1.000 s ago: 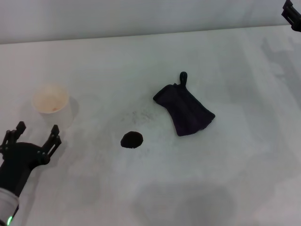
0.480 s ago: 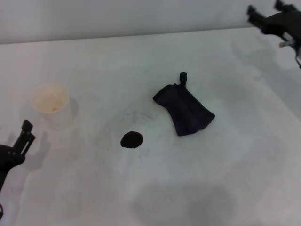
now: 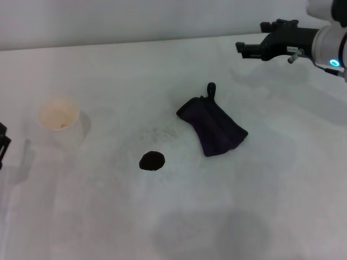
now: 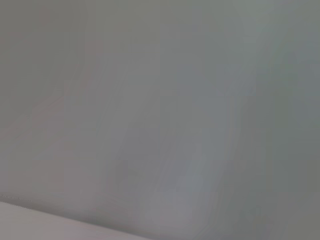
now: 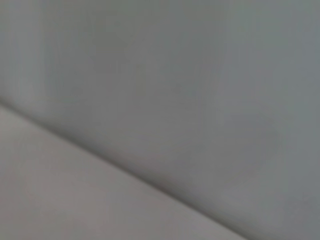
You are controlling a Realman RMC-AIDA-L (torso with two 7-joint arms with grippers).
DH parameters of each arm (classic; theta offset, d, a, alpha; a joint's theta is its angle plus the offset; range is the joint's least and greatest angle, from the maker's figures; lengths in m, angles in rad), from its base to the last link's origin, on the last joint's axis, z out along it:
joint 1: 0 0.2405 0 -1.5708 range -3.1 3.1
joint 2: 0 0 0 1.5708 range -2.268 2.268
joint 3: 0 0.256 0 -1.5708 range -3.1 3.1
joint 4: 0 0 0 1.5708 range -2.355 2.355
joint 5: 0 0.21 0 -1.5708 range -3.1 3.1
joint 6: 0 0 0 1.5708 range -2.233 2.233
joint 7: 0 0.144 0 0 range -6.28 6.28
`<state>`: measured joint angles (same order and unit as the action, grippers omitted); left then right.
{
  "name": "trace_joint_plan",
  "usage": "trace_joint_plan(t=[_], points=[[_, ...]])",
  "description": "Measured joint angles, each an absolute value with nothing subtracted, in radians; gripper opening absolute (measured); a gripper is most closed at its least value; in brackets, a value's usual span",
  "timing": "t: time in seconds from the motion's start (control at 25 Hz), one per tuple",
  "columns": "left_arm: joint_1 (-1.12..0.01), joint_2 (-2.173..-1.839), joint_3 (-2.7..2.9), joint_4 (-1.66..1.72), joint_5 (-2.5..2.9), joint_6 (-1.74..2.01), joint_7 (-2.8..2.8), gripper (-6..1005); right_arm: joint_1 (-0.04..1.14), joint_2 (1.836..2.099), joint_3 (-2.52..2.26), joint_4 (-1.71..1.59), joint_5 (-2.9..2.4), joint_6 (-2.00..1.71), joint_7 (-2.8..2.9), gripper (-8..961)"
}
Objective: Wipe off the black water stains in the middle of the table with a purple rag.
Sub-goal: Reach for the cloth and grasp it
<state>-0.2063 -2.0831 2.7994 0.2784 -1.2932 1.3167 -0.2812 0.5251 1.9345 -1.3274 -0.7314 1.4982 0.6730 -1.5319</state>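
At the far right of the table [image 3: 179,227], up around two o'clock from the rag [image 3: 213,127], the right gripper [image 3: 250,46] hangs above the surface, pointing inward toward the middle, and it carries nothing; its fingers look a little parted, though from this angle I cannot tell for sure whether they are spread or closed. The rag lies flat in a dark crumpled heap just right of centre, its small loop sticking out at twelve o'clock, untouched and well apart from the gripper. The stain [image 3: 152,161], a small glossy black blot, sits at about eight o'clock from the rag, near it but not touching, with a scatter of faint grey specks between the two. Over at nine o'clock from the stain stands a white cup [image 3: 58,120], well clear of the action. The left gripper [image 3: 2,146] is barely there, only a sliver at the left edge near the cup, so the state of its fingers cannot be read, and it is still drawing back out of view to the left. Both wrist views give only blank grey and nothing of use. My read: this is the reach phase, with the pick-up not yet begun and no wiping done, since the blot is whole. The next move calls for the right gripper to travel toward seven o'clock and descend over the rag with fingers wide, pinch a good fold of cloth near its middle, then drag it across to the stain.
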Motion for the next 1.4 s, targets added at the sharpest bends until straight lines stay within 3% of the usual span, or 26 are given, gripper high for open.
trace_joint_plan(t=[0.48,0.88,1.4], points=[[-0.225,-2.083,2.688,0.239,-1.31,1.337,-0.282,877,0.392,2.005,-1.325,-1.19,0.852,0.85,-1.08,713],[-0.25,-2.084,2.684,0.238,-1.318,1.315,-0.279,872,0.419,2.012,-1.371,-1.296,0.774,1.136,-0.869,710],[-0.285,-2.085,2.685,0.228,-1.318,1.282,-0.276,872,0.478,2.021,-1.657,-1.205,0.78,0.98,-0.81,705]])
